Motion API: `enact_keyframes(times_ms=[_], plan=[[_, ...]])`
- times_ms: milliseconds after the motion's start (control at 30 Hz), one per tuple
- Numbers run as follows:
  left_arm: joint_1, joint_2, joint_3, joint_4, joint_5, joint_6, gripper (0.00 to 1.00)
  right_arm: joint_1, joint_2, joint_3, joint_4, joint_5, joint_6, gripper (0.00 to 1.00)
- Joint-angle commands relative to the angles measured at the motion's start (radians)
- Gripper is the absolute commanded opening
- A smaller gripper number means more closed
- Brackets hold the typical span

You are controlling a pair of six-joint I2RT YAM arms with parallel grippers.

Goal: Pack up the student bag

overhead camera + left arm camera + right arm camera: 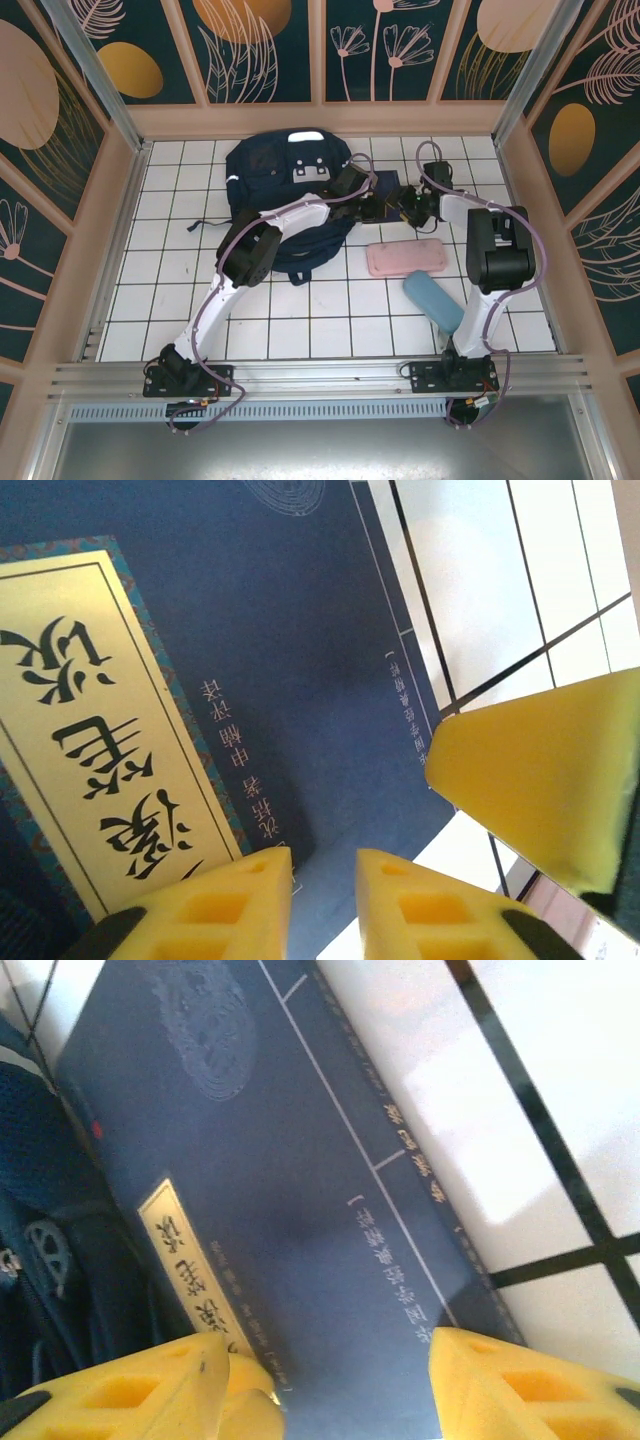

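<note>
The student bag, a large navy backpack, lies on the white tiles at the back. By its right side lies a navy booklet with a yellow label. Both grippers meet over it. My left gripper hovers close above the booklet, its yellow fingers a little apart with nothing between them. My right gripper is open wider over the booklet, its fingers above the cover. The bag's edge shows left of the booklet.
A pink pencil case lies on the tiles in front of the grippers, and a light blue roll lies nearer the right arm's base. Wooden walls enclose the tiled floor on three sides.
</note>
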Motion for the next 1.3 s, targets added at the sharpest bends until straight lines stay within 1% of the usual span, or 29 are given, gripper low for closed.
enact_keyframes(times_ms=[0,67,133,200,300,367,533,633,700,767,967,1000,1100,1267], plan=[[0.006,-0.091,0.036,-0.118,-0.050,0.058,0.36,-0.004,0.024,0.109,-0.171,0.192,-0.177,0.54],[0.006,-0.100,0.035,-0.130,-0.097,0.042,0.38,-0.002,0.035,0.134,-0.196,0.204,-0.207,0.53],[0.006,-0.102,0.024,-0.146,-0.150,0.022,0.42,0.002,0.024,0.134,-0.185,0.200,-0.221,0.52],[0.007,-0.099,0.005,-0.154,-0.192,0.006,0.43,0.002,0.013,0.128,-0.167,0.188,-0.228,0.52],[0.007,-0.077,0.007,-0.174,-0.200,-0.021,0.41,0.001,0.047,0.159,-0.183,0.161,-0.244,0.51],[0.008,-0.070,0.009,-0.189,-0.229,-0.040,0.40,0.005,0.077,0.179,-0.200,0.162,-0.247,0.49],[0.007,-0.044,0.030,-0.248,-0.258,-0.066,0.39,0.014,0.114,0.184,-0.197,0.133,-0.251,0.49],[0.007,-0.039,0.018,-0.273,-0.289,-0.071,0.39,0.018,0.124,0.185,-0.199,0.115,-0.254,0.47],[0.007,-0.025,0.019,-0.292,-0.296,-0.063,0.39,0.020,0.129,0.184,-0.199,0.091,-0.257,0.45],[0.008,-0.010,0.018,-0.308,-0.287,-0.056,0.37,0.020,0.133,0.180,-0.201,0.063,-0.260,0.44],[0.007,0.016,0.000,-0.312,-0.251,-0.054,0.31,0.023,0.142,0.165,-0.220,0.046,-0.277,0.44],[0.008,0.018,-0.005,-0.296,-0.225,-0.053,0.29,0.023,0.144,0.162,-0.220,0.030,-0.282,0.44],[0.008,0.038,-0.006,-0.271,-0.166,-0.058,0.24,0.024,0.139,0.149,-0.204,-0.080,-0.298,0.43],[0.007,0.068,0.000,-0.281,-0.146,-0.064,0.23,0.008,0.080,0.099,-0.108,-0.321,-0.288,0.42]])
